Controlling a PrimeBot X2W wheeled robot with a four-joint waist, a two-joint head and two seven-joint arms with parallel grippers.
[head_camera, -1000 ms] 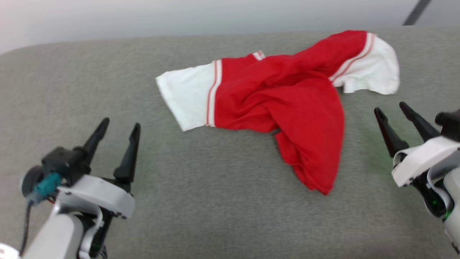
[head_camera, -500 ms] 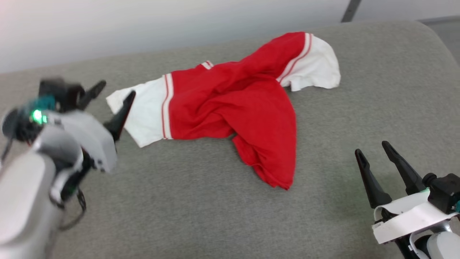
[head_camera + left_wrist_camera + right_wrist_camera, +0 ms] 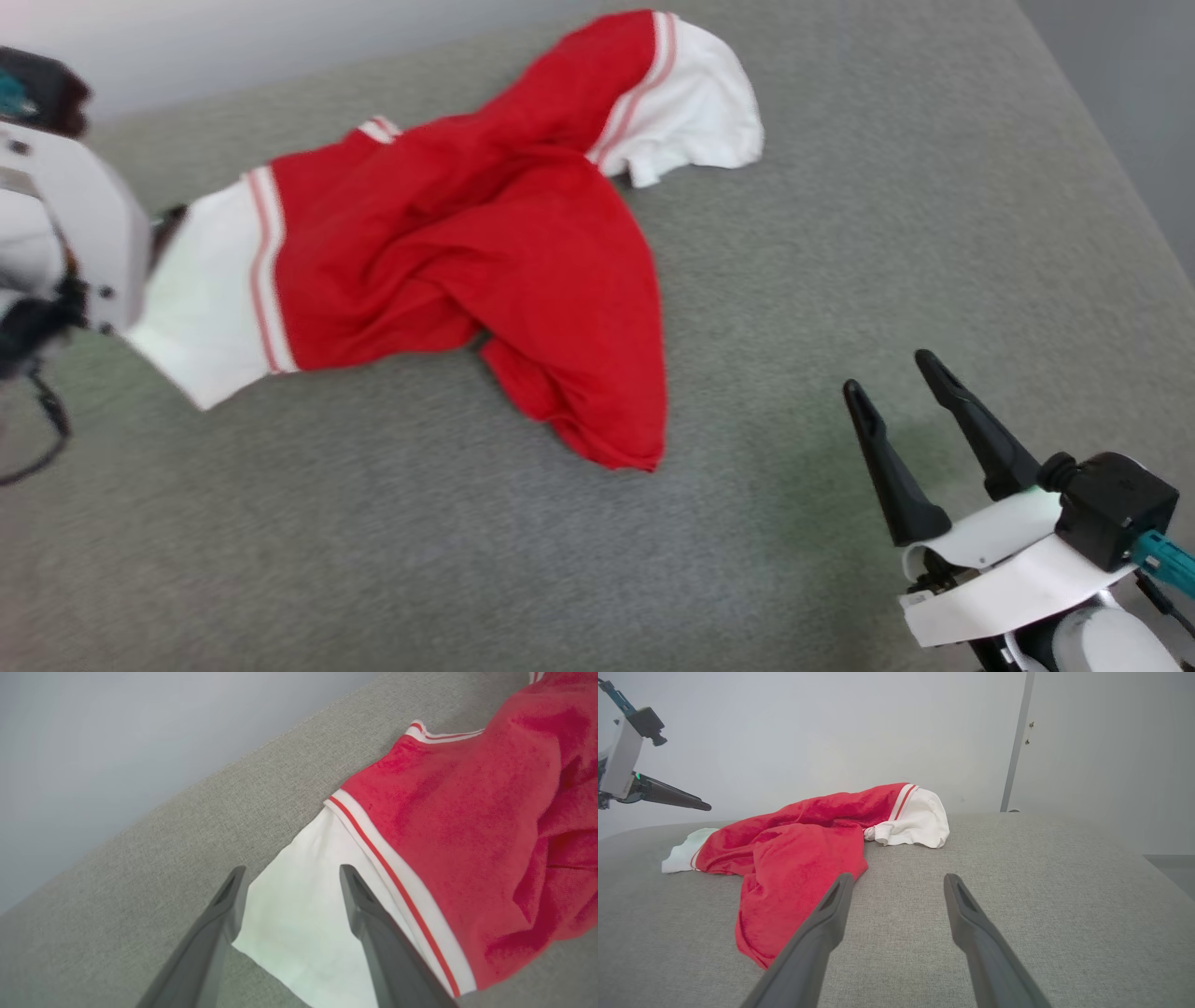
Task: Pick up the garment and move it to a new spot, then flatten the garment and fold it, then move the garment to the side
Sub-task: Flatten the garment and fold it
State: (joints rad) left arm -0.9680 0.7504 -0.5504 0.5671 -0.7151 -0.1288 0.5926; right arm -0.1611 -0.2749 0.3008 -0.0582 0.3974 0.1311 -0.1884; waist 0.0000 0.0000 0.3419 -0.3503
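Note:
The garment (image 3: 467, 243) lies crumpled on the grey cushioned surface (image 3: 840, 233): a red body with a white sleeve at each end and red-and-white trim. My left gripper (image 3: 289, 872) stands open, its two dark fingers spread over the left white sleeve (image 3: 303, 914). In the right wrist view the left gripper (image 3: 691, 803) hangs a little above that sleeve (image 3: 682, 854), apart from it. My right gripper (image 3: 889, 373) is open and empty at the lower right, right of the garment's red lower fold (image 3: 597, 411). In its own view the right gripper (image 3: 899, 877) points past the fold.
The grey surface ends in a rounded edge at the right (image 3: 1074, 112) and a seam at the back (image 3: 233, 765). A pale wall (image 3: 831, 728) rises behind it, with a vertical grey strip (image 3: 1017, 742). Bare surface lies right of and in front of the garment.
The head camera has swung, shifting the whole picture left. My left arm has come down and reached forward to the garment's left white sleeve. Both grippers stay open; the garment lies as before.

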